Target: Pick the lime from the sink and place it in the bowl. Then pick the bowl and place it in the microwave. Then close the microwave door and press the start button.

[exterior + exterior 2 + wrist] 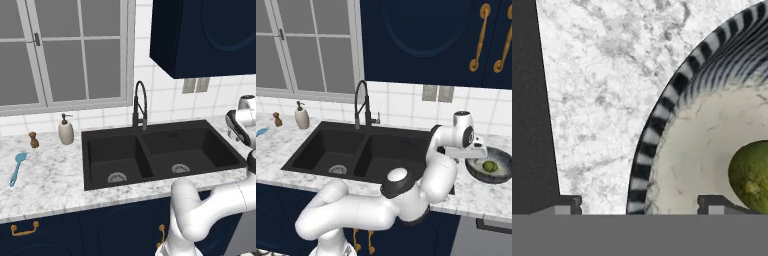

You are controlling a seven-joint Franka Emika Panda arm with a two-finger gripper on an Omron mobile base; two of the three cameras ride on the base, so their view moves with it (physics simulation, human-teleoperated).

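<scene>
The striped gray-blue bowl stands on the marble counter to the right of the black sink. The yellow-green lime lies inside the bowl, where it shows at the right edge as the lime. My gripper hangs over the bowl's left rim. In the hand view the gripper is open, with one fingertip outside the rim over the counter and the other inside the bowl beside the lime. Both basins of the sink hold nothing.
A tall black faucet rises behind the sink. A soap dispenser, a small brown grinder and a blue spatula sit on the counter left of it. Dark blue cabinets hang above the bowl.
</scene>
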